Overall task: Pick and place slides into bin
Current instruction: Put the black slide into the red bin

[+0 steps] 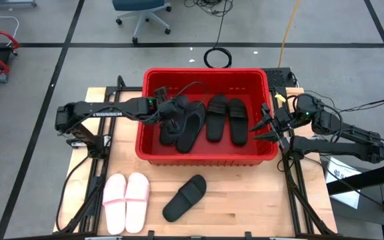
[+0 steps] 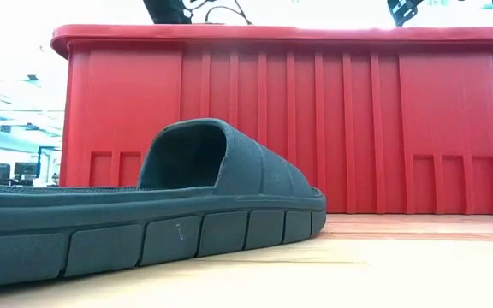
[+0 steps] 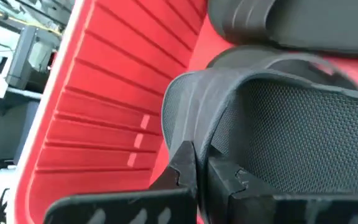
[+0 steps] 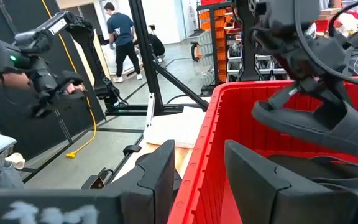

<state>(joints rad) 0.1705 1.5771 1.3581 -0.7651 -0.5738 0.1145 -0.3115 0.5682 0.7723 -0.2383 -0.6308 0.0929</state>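
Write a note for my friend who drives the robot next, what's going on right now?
Left gripper: inside the red bin, shut on a black slide, held off the floor.
Right gripper: open, waiting at the bin's right rim.
Done: three black sandals lie in the bin, besides the held one.
Left: release it, then fetch the pink pair and the black slide on the table.

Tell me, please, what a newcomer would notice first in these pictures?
The big red bin in the middle of the table draws the eye, with several black slides already inside. The left gripper reaches over its left side, shut on a black slide held above the others. In front of the bin lie a pink pair and one more black slide.
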